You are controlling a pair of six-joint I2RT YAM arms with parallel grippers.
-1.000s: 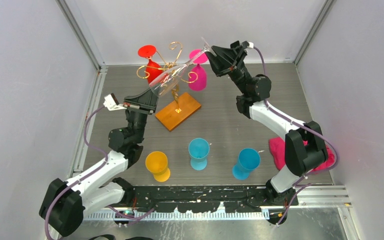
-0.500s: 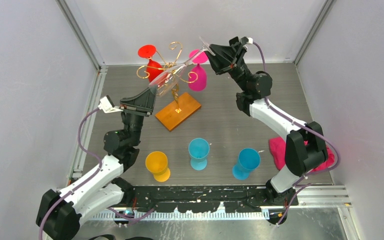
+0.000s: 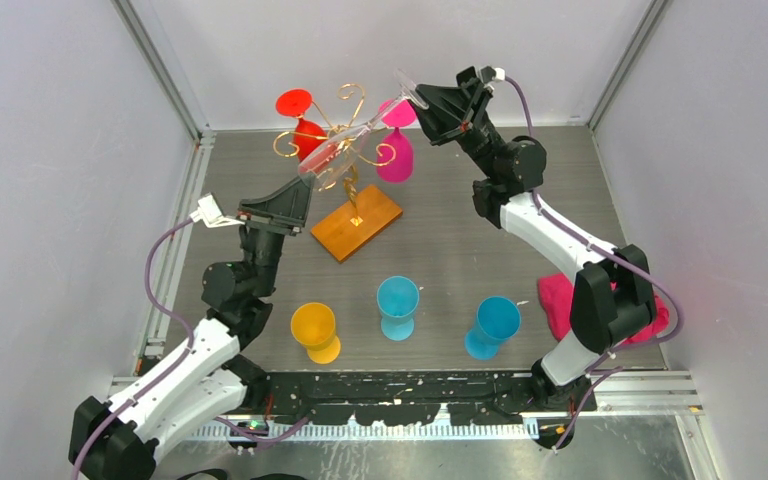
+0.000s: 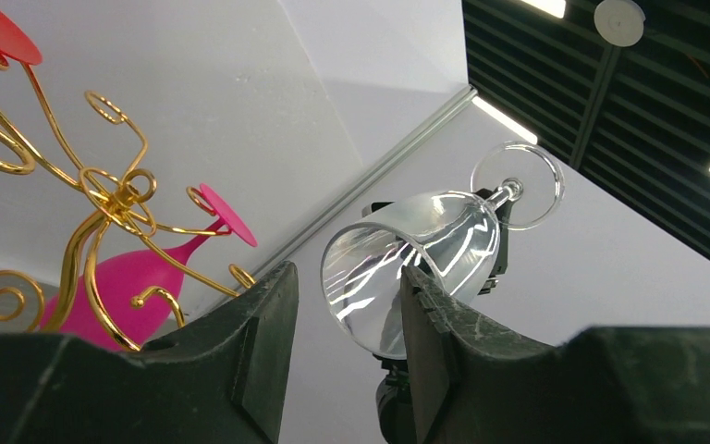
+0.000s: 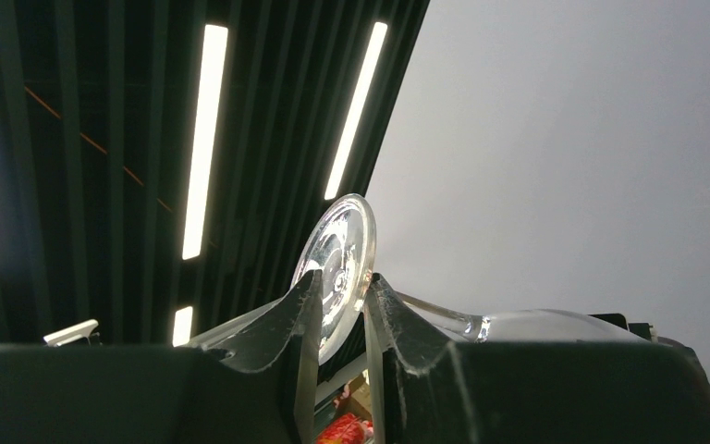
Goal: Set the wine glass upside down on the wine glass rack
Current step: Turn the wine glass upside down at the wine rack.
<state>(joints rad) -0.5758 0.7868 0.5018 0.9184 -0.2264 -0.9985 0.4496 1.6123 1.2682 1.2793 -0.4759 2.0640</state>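
The clear wine glass (image 3: 333,160) hung tilted above the wine glass rack (image 3: 356,222), with the right gripper (image 3: 418,97) pinching only its foot. Held by that thin edge alone, it could pivot or slip and strike the rack. The left gripper (image 3: 298,192), clamped on the bowl a second earlier, now stood partly open and still close to it.
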